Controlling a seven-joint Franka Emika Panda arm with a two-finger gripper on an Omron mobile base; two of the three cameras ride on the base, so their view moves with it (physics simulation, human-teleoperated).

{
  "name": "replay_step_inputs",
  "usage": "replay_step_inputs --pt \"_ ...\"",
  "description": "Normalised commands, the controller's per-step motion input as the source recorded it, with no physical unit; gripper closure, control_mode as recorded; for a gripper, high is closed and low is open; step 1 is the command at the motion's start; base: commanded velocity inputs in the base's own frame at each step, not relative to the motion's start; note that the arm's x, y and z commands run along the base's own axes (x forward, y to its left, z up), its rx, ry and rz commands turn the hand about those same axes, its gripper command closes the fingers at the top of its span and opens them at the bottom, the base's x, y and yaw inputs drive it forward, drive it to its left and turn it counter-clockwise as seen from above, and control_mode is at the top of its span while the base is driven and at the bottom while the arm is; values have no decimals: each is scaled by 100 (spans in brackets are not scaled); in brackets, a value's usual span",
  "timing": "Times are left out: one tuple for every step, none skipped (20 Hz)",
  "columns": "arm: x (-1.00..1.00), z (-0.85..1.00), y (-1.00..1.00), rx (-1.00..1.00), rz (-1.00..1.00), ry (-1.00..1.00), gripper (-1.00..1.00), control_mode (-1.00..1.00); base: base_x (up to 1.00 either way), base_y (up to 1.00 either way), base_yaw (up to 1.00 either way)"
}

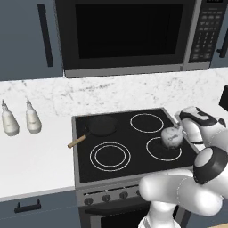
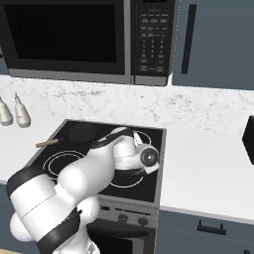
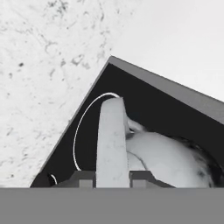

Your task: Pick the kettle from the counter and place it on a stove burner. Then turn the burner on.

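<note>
The kettle (image 1: 171, 136) is over the stove (image 1: 129, 147), above the single-ring burner (image 1: 164, 148) at the front right of the cooktop; whether its base is touching the glass or just above it cannot be told. In the hand view the kettle's upright handle (image 3: 113, 140) rises from between the two fingertips, which sit close against it at its foot, so the gripper (image 3: 113, 177) looks clamped on the handle, with the mottled body bulging toward 4 o'clock of it.

From the left base view the kettle sits toward 12 o'clock of its ring, near the ring's far edge, not centred. If it is let go while above the glass, or tilted, it could tip or roll off the ring. Releasing off-centre would leave it only partly on the burner.

A dark pan (image 1: 101, 125) with a wooden handle sits on the rear left burner, at 10 o'clock from the kettle and well apart, so it is little risk. The knobs (image 1: 106, 197) lie along the front at 6 o'clock; the later danger, I judge, is turning the wrong one. Two white bottles (image 1: 20, 118) stand on the counter (image 1: 35, 160) at far 9 o'clock.
</note>
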Motion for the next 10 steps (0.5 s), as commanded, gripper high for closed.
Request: replay_step_inputs --pt "0 0 0 0 0 0 -100 -100 0 0 0" --pt "0 0 0 0 0 0 -100 -100 0 0 0" --pt "0 0 0 0 0 0 -100 -100 0 0 0" --pt "0 0 0 0 0 0 -100 -100 0 0 0" --pt "0 0 0 0 0 0 -100 -100 0 0 0" --pt "0 0 0 0 0 0 -100 -100 0 0 0" --pt "0 0 0 0 0 0 -100 -100 0 0 0" --pt "0 0 0 0 0 0 -100 -100 0 0 0" --pt "0 4 -1 0 0 3 -100 -100 0 0 0" --pt "0 6 -6 0 0 9 -100 -100 0 0 0"
